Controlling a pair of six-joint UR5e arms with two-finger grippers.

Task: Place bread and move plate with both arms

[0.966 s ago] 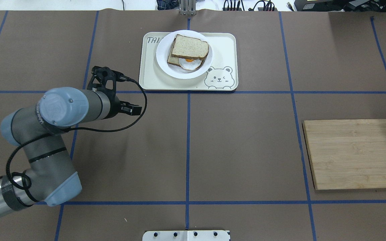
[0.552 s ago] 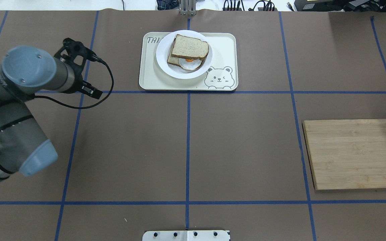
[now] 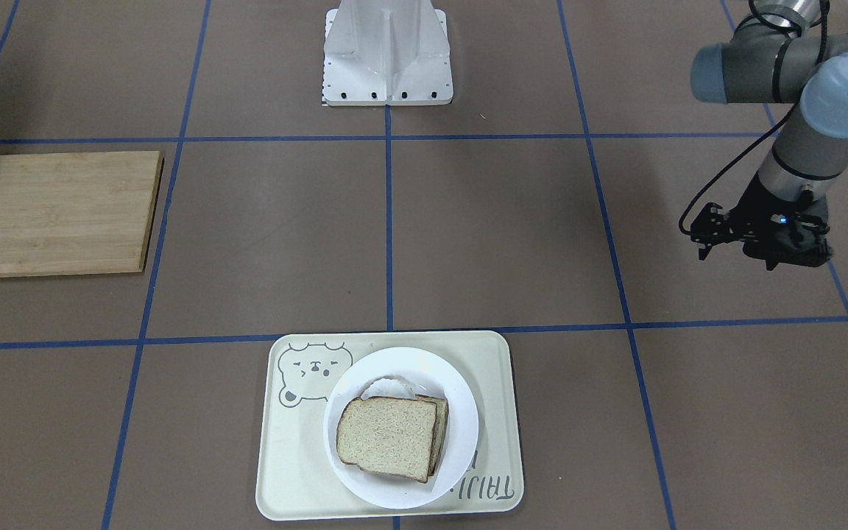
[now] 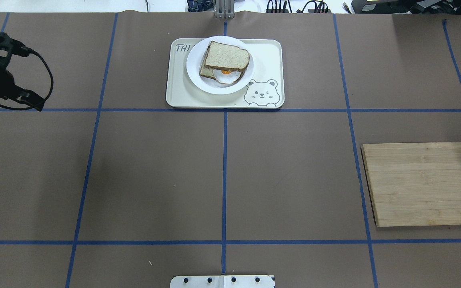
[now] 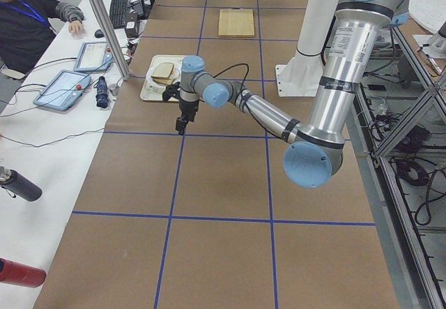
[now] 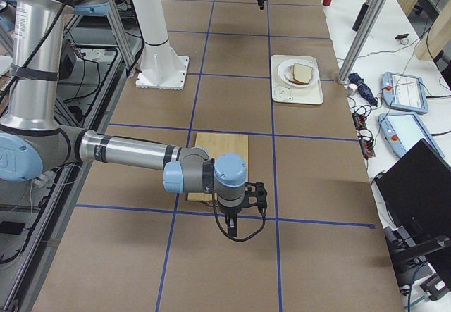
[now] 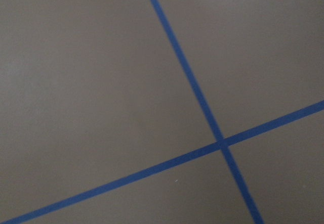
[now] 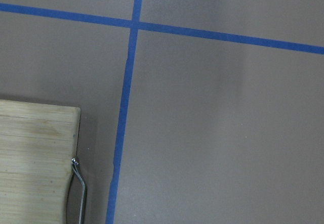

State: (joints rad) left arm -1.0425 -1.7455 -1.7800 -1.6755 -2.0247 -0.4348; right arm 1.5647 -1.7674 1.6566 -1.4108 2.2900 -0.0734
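At the table's far middle in the overhead view: a squarish, dome-topped slice of pale wheat bread (image 4: 227,56), porous crumb, brown crust. Lies flat atop a like second slice (image 4: 203,72) bearing a fried egg (image 4: 226,76), skewed enough to leave glossy white and a dab of orange yolk showing. Both stacked on a round, glossy white plate (image 4: 193,76), itself set toward the far edge of a cream rectangular tray (image 4: 270,56) with rounded corners and a bear drawing (image 4: 261,94) (winking, at the near corner on the robot's right).

Well apart, toward the robot's right: a pale wooden cutting board (image 4: 422,184) with striped grain, thin wire handle (image 8: 78,183) at its edge. Under everything, matte brown paper (image 4: 294,168) gridded with blue tape (image 7: 202,102). White metal base (image 3: 387,55) at the robot's edge.

Grey tubular left arm (image 3: 799,110), pale-blue caps, out over the table's left end. Black left gripper (image 4: 35,105) pointing down above bare paper, well apart from the tray; cannot tell whether spread or pressed together. Right arm (image 6: 127,150) low, black right gripper (image 6: 233,226) near the board's outer edge, seen only from the side; cannot tell its state either.
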